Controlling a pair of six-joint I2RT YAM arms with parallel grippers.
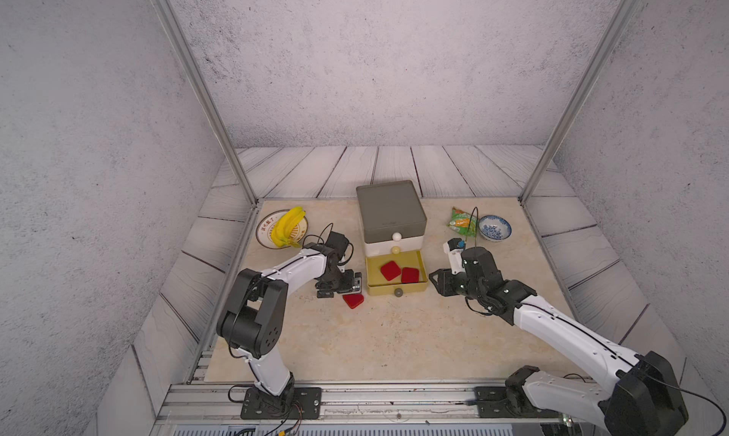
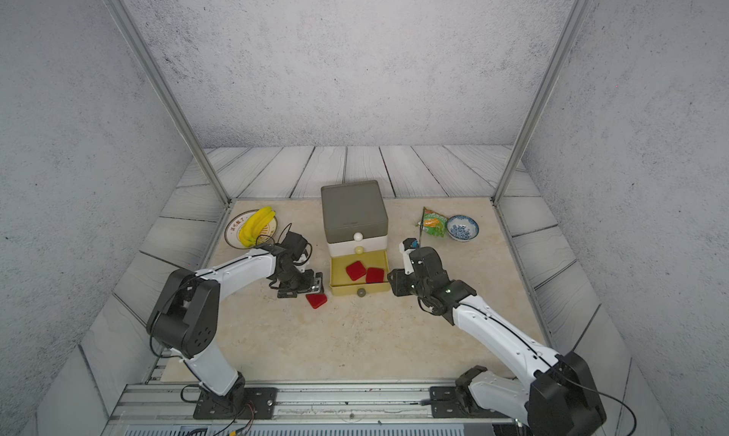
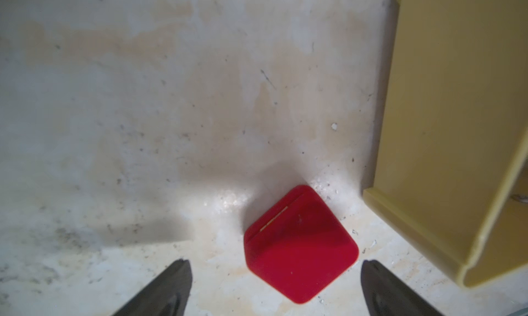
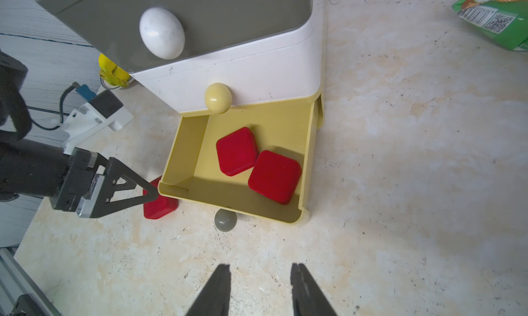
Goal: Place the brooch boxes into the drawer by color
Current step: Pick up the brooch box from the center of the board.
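1. The desk (image 1: 374, 335) carries the cabinet (image 1: 390, 213). Its yellow bottom drawer (image 1: 371, 272) stands pulled out, with two red boxes (image 1: 390, 270) inside.
2. A third red box (image 3: 300, 246) lies flat on the desk, just beside the drawer's front corner on your left arm's side.
3. Your left tool (image 3: 275, 263) hangs wide open and empty over that box, a finger to each side. The box sits corner-on to them, so I judge it wants a wrist turn before you close.
4. Your right tool (image 4: 261, 266) is partly open, empty, and farther off.
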